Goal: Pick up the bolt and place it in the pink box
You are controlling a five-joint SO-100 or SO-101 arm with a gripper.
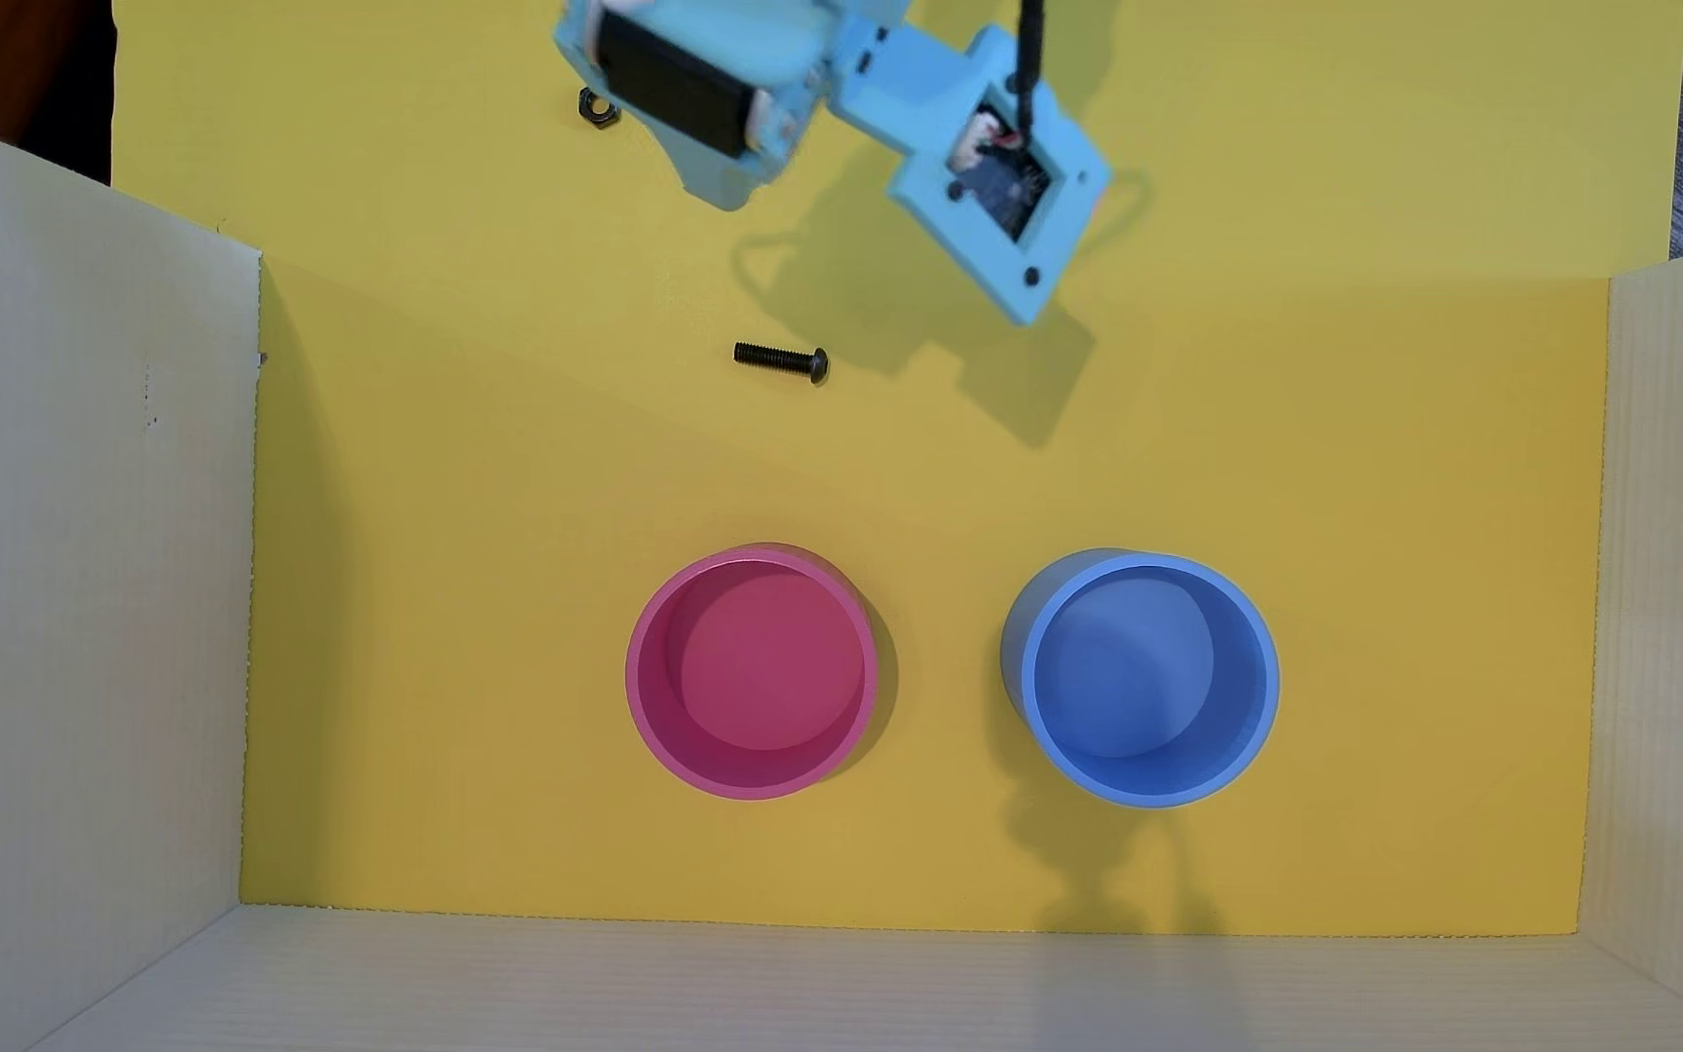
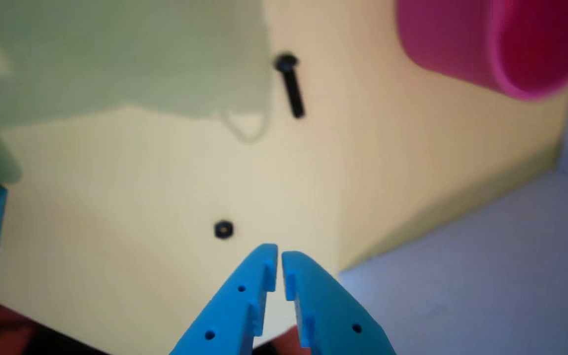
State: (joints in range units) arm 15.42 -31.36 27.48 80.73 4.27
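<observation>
Black bolt loose on the yellow floor, jaws nearly pressed together and empty.

Overhead view: one bolt lies flat, long axis across the picture, head to the right, between the arm above and one pink box; one blue container, one nut. Wrist view: gripper holds nothing (only a sliver of gap); bolt lies well ahead, shaft roughly pointing back toward the jaws, beyond the nut.

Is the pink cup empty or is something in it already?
Empty. In the overhead view the pink cup shows only its bare bottom, and the bolt lies flat on the yellow floor.
</observation>
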